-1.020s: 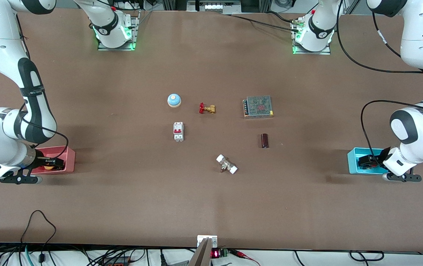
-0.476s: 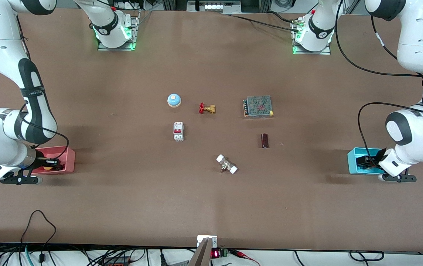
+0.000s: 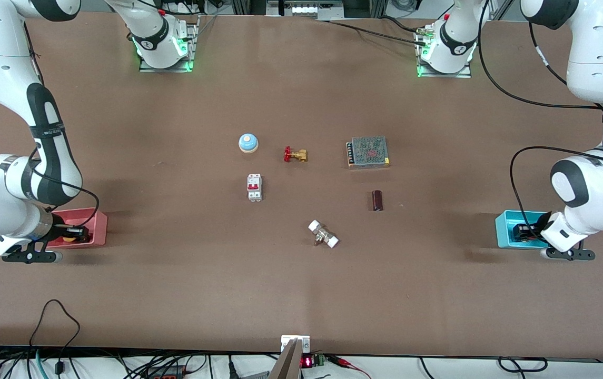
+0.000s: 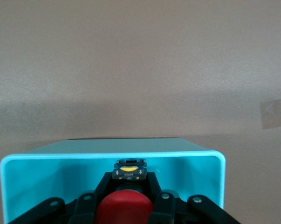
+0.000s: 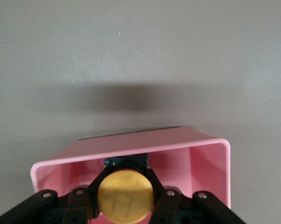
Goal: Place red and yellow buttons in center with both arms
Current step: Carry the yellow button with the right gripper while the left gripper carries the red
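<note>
The red button (image 4: 121, 207) sits in the cyan tray (image 3: 504, 229) at the left arm's end of the table. My left gripper (image 3: 523, 231) is down in that tray, and in the left wrist view (image 4: 128, 181) its fingers press on both sides of the button's black body under the red cap. The yellow button (image 5: 125, 196) sits in the pink tray (image 3: 98, 226) at the right arm's end. My right gripper (image 3: 72, 233) is down in that tray, and in the right wrist view (image 5: 126, 179) its fingers hug the yellow cap. The brown table center (image 3: 301, 200) lies between the trays.
In the middle of the table lie a blue-and-white dome (image 3: 248, 142), a brass valve with a red handwheel (image 3: 295, 154), a mesh-covered power supply (image 3: 368, 151), a white breaker (image 3: 254, 187), a dark cylinder (image 3: 377, 200) and a white-ended fitting (image 3: 323, 234).
My left gripper has sunk lower into the cyan tray. My right arm has barely moved.
</note>
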